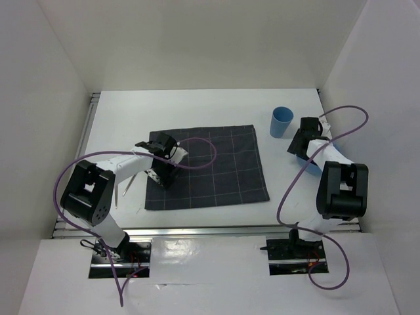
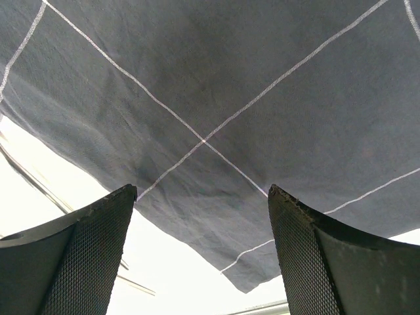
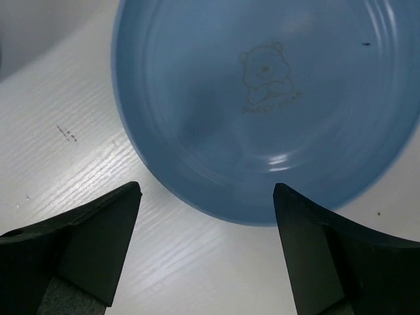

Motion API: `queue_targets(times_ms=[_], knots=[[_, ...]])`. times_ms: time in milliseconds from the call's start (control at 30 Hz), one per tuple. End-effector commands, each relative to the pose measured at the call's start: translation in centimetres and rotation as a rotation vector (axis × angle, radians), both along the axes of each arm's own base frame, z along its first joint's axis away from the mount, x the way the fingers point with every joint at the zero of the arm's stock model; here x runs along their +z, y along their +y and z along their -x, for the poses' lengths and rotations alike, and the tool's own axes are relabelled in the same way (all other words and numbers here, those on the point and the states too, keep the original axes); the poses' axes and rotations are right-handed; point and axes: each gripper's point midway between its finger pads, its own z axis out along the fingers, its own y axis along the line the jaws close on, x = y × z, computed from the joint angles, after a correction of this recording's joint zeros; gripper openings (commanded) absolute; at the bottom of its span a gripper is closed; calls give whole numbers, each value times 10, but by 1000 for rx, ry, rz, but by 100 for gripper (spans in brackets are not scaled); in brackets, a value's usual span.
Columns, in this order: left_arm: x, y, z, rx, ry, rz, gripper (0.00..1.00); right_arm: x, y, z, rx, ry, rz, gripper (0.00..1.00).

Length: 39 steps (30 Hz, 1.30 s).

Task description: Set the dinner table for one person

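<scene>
The white dinner table (image 1: 197, 111) carries a dark grey checked cloth (image 1: 216, 164) at its middle. My left gripper (image 1: 159, 177) hangs open over the cloth's near left part. In the left wrist view the gripper (image 2: 202, 190) is open and empty above the cloth's corner (image 2: 216, 98). A blue cup (image 1: 281, 122) stands upright at the back right. My right gripper (image 1: 296, 139) is open just beside it, to its near right. In the right wrist view a blue plate, with a bear print, fills the space ahead of the open gripper (image 3: 205, 190), not between the fingers.
Thin light-coloured utensils (image 1: 123, 189) lie on the table left of the cloth and show as thin rods in the left wrist view (image 2: 29, 176). White walls enclose the table on three sides. A metal rail (image 1: 210, 231) runs along the near edge.
</scene>
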Motion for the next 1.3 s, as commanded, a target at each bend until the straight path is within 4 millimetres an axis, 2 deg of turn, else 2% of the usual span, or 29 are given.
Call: queue_targets(times_ms=[0,67,167,267,333,400,433,467,533,567,600,733,800,867,900,967,1000,1133,1167,1200,1267], knots=[[14,-5,-6,7,-31,25,88,9,1,-27,106,-78,16,90],[14,-2,-7,12,-39,9,88,-3,-2,-22,97,-49,11,90],[14,-1,-8,15,-43,-1,88,-26,2,-13,83,9,-23,83],[14,-5,-6,7,-32,24,88,-41,3,-11,68,47,-40,80],[13,-5,-6,13,-27,36,88,-46,2,-6,62,72,-37,78],[13,-4,-4,13,-18,32,88,-46,3,-7,42,62,-48,70],[13,-4,-4,13,-18,32,88,-40,3,-8,42,45,-46,50],[13,-4,-4,13,-18,32,88,-33,3,-7,42,27,-43,38],[13,-5,-7,13,-28,36,88,-25,3,-7,34,0,-44,22],[13,-5,-7,13,-28,36,88,-22,3,-5,34,-8,-42,4],[14,-4,-10,6,-42,30,88,-14,2,-2,16,-20,-37,0],[19,-7,-22,-15,-87,32,89,0,0,12,-40,-23,-35,0],[21,-9,-28,-23,-99,34,89,9,8,13,-29,-41,-39,0],[17,-10,-32,-32,-97,31,89,27,23,10,15,-82,-23,0],[20,-12,-35,-32,-105,34,89,36,25,10,16,-90,12,0],[11,-13,-38,-32,-88,27,89,46,40,11,46,-99,42,0],[10,-14,-40,-32,-87,26,89,55,40,11,41,-110,70,0],[0,-12,-41,-29,-62,2,89,53,45,20,29,-74,69,0],[3,-11,-45,-6,-71,9,89,58,43,24,22,-79,79,0],[2,-10,-43,7,-62,10,89,63,50,23,45,-86,78,0],[15,-1,-48,50,-79,18,89,74,53,32,46,-89,104,0]])
